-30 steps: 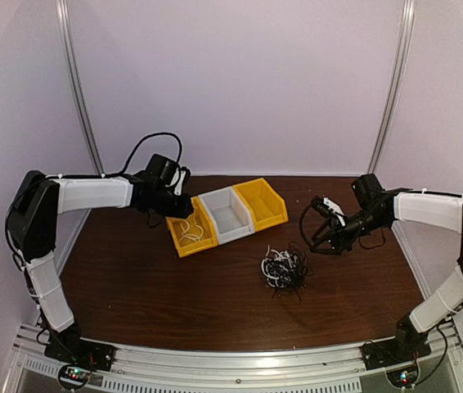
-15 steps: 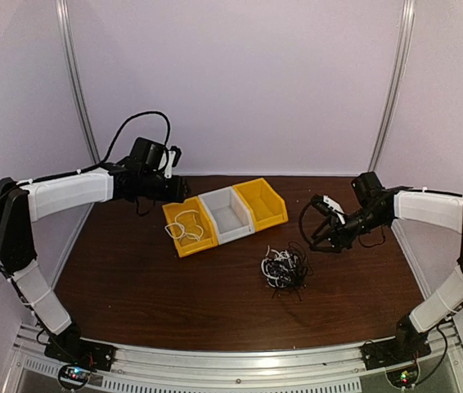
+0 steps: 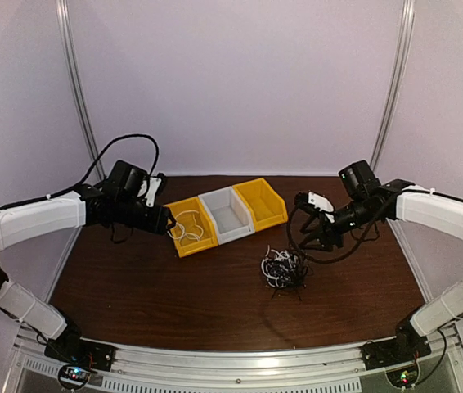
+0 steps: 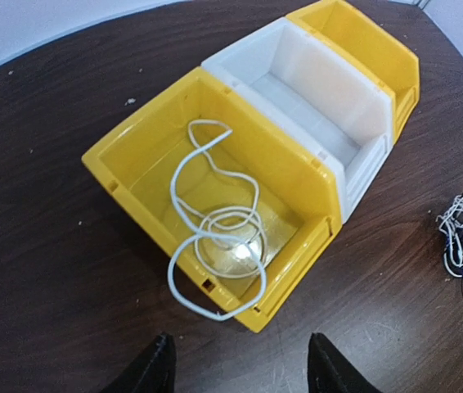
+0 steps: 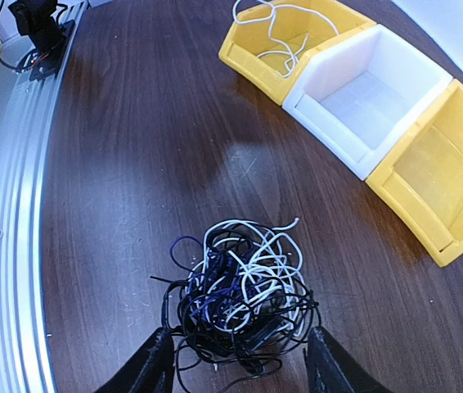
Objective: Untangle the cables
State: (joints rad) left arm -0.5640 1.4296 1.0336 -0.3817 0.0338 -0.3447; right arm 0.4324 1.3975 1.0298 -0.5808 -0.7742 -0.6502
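Knotted clump of thin black, white and purple cords point(image 3: 284, 268) lies on the dark wood-grain table point(image 3: 174, 286), lower centre of top view. Right gripper point(image 5: 238, 366), upper right of it: fingers spread, empty. Farther: glossy yellow plastic bin point(image 4: 276, 160) holds one looped white cord point(image 4: 215, 246); left gripper point(image 4: 240, 368) spread, empty.

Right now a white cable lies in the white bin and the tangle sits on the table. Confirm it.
Not quite: the white cable lies in the left yellow bin, beside the white bin, which is empty; the left wrist view shows it. The tangle does sit on the table.
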